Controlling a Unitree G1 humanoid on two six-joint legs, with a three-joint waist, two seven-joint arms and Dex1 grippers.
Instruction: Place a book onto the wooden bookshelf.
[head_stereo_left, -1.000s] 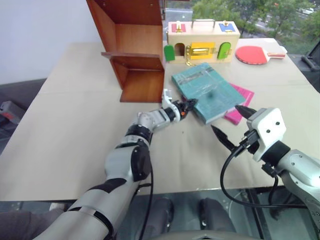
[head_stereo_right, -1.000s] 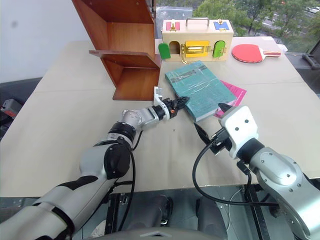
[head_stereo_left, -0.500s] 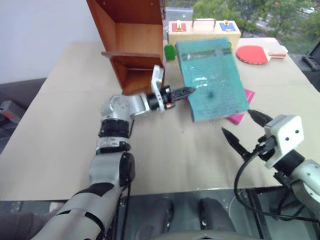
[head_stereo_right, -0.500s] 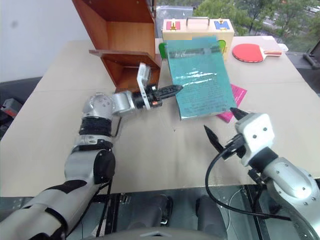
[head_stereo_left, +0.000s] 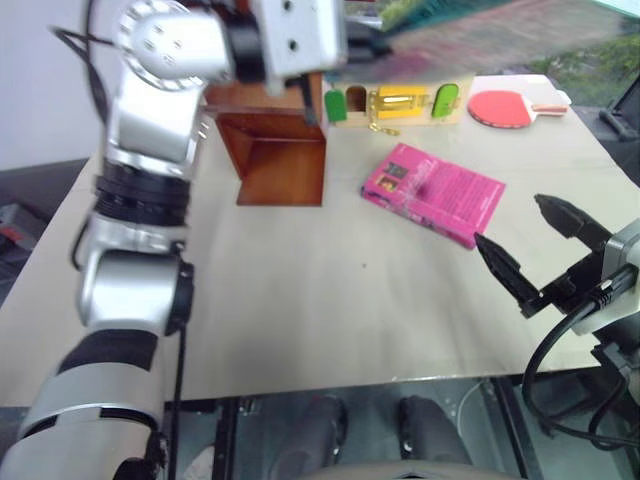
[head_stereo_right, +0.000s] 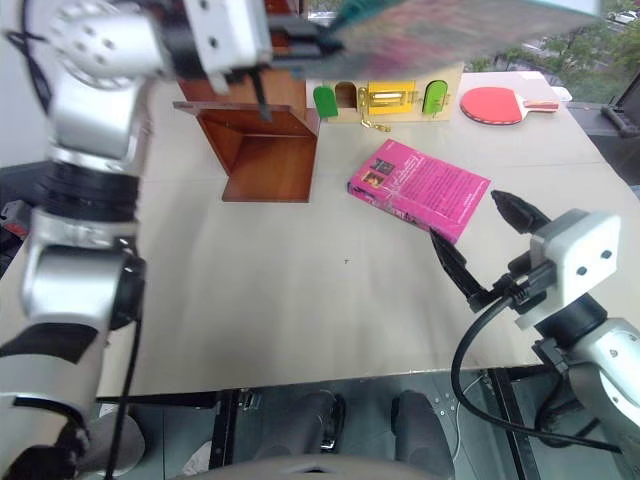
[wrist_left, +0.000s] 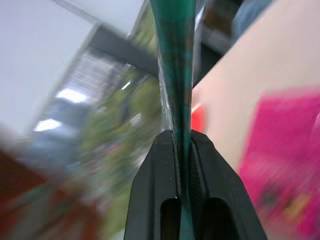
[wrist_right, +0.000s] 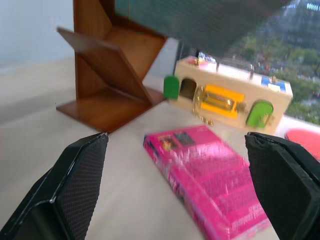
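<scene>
Left end effector (wrist_left: 184, 150) raised high, fingers (wrist_left: 157, 180) clenched on the edge of the book (head_stereo_right: 470, 12); teal cover pinched thin between both pads. The book is held up in the air, above the pale wooden box (head_stereo_right: 385, 95) and beside the top of the wooden bookshelf (head_stereo_right: 262, 150). Right end effector (head_stereo_right: 490, 240) hangs low over the near right of the tabletop (head_stereo_right: 300, 290), fingers (wrist_right: 75, 185) spread wide, holding nothing. A magenta book (head_stereo_right: 420, 188) lies flat on the tabletop just beyond it. A red paddle (head_stereo_right: 500, 104) rests at the far right.
</scene>
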